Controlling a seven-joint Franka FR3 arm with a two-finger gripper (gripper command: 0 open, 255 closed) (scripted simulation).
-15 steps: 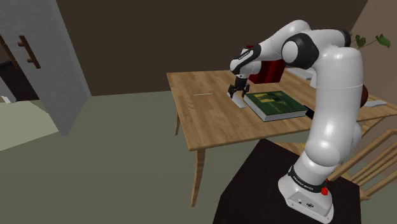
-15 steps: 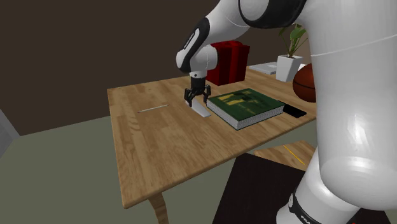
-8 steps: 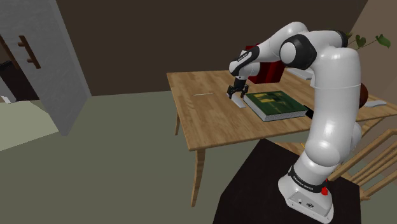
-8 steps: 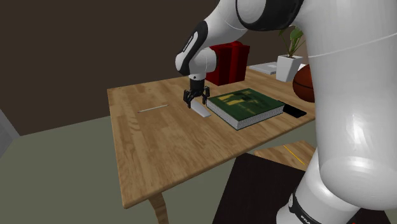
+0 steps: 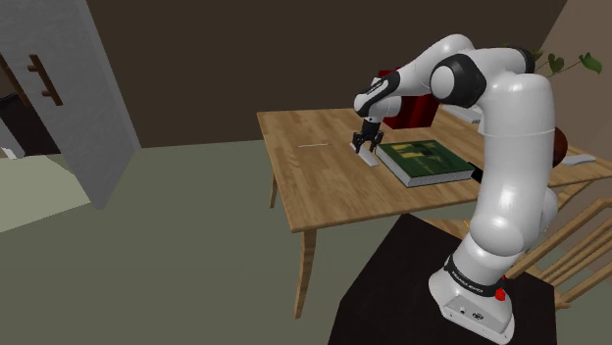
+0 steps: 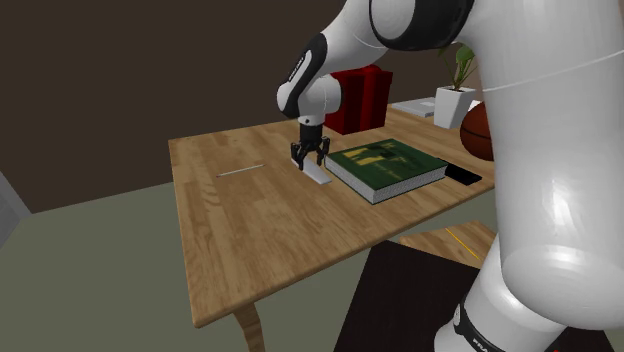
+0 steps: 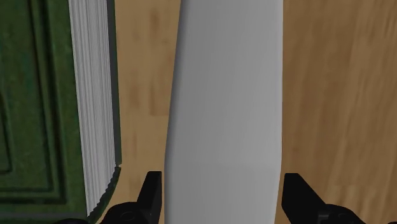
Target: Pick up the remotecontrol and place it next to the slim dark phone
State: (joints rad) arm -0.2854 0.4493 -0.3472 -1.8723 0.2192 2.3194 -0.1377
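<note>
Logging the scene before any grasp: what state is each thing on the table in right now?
remote control, pale grey, lying flat on the table beside the book.
book, green, closed, lying flat.
phone, dark, lying flat near the table edge, past the book.
end effector, low over one end of the remote control.

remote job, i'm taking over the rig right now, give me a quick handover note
Gripper: open, down at the table, fingers straddling the remote with little gap on either side; no clear grip yet.
Remote: flat on the table, alongside the book's page edge.
Phone: on the table on the book's other side, near the table edge.
Done: approach and alignment over the remote.
Left: close, lift, carry past the book, set down beside the phone.
</note>
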